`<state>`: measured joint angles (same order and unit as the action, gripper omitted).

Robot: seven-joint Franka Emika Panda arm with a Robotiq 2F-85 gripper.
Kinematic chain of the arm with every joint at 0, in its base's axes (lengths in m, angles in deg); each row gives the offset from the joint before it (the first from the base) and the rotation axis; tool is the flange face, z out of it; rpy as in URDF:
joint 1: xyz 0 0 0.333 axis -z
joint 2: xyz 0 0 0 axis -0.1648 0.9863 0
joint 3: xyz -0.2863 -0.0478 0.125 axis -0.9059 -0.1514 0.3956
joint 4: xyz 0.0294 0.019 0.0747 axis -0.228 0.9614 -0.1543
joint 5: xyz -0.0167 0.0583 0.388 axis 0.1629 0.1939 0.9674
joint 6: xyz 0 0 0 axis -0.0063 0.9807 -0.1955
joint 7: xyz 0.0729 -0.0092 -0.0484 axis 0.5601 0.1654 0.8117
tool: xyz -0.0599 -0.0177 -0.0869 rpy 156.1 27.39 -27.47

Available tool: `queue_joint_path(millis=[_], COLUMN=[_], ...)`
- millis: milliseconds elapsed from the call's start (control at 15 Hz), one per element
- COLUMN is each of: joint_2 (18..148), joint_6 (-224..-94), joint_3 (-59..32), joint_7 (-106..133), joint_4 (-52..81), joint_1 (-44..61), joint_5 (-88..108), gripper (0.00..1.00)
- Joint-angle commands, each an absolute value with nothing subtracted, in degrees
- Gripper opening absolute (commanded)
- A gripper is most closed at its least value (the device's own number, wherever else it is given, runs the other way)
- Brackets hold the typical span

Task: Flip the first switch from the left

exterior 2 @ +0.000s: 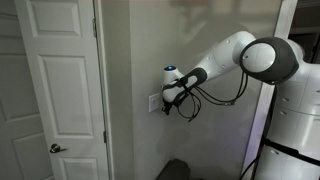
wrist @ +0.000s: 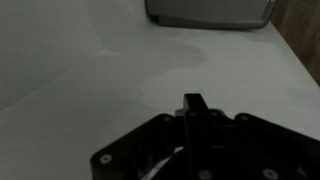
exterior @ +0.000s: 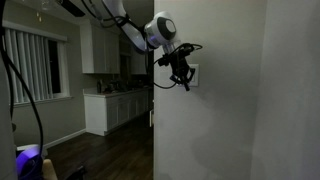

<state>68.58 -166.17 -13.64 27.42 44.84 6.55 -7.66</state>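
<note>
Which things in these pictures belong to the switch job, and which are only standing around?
For the job:
- switch plate on the wall, its paddles too small to tell apart
- gripper

Not for the job:
- white door
- door knob
- kitchen cabinets
- window blinds

A white panelled door is seen well apart from the gripper, to its side, and the door's handle is set lower than the gripper. A plain wall is faced closely by the gripper. In an exterior view, white kitchen cabinets, a window with blinds and a dark wood floor are shown far from the gripper, past the wall's edge.
</note>
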Motion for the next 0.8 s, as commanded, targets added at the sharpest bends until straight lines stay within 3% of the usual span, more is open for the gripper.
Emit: queue_joint_path(millis=[0, 733], joint_2=[65.31, 65.58], joint_6=[-159.26, -157.44], joint_3=[-12.14, -12.01], joint_7=[29.1, 28.39], joint_4=[46.03, 44.99], joint_1=[7.7, 8.28], joint_5=[-6.91, -5.06], gripper=[0.0, 0.01])
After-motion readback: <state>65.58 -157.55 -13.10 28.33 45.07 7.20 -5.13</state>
